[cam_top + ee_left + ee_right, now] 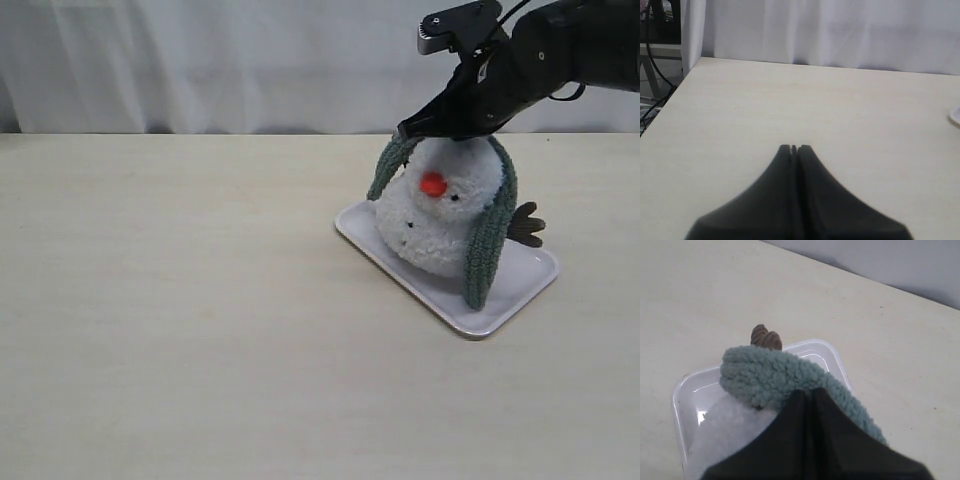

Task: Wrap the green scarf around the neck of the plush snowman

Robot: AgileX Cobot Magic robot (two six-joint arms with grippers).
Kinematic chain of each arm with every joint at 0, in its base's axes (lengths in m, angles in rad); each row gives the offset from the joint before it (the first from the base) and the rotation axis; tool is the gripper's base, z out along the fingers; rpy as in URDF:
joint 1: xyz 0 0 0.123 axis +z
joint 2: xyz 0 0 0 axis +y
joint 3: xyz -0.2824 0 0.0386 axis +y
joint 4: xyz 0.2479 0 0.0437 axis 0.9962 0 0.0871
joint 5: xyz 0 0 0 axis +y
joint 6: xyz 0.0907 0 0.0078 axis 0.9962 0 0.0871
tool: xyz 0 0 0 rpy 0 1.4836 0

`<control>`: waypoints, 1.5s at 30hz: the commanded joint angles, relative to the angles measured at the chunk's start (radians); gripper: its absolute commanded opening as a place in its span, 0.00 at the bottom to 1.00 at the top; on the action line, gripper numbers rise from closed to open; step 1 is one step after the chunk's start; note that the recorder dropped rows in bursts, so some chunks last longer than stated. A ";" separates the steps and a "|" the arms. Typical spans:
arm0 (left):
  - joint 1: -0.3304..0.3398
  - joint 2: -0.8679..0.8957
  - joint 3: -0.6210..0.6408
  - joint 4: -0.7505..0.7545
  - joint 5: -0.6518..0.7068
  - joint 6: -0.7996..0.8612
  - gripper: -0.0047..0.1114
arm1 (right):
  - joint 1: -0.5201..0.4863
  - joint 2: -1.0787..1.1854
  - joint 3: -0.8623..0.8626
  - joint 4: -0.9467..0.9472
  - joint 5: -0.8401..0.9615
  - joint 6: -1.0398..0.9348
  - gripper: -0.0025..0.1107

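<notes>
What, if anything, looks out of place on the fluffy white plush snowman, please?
The fuzzy grey-green knitted scarf looks odd. It lies over the top of the head of the fluffy white plush snowman like a hood, with its ends hanging down both sides, rather than round the neck.

Right arm (560,50): cut off by the exterior view's top and right edges.
Right tool (811,391): tips meet the green scarf (775,375); whether fabric is pinched, indeterminate.
Plush snowman (440,215): neck not distinguishable; body mostly hidden in the right wrist view.
Tray (956,116): only a sliver at the left wrist view's edge.
Left tool (795,149): blurred.
</notes>
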 commanded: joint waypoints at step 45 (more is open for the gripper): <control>-0.001 -0.002 0.003 0.001 -0.012 0.000 0.04 | -0.001 -0.148 0.071 0.221 0.332 -0.435 0.63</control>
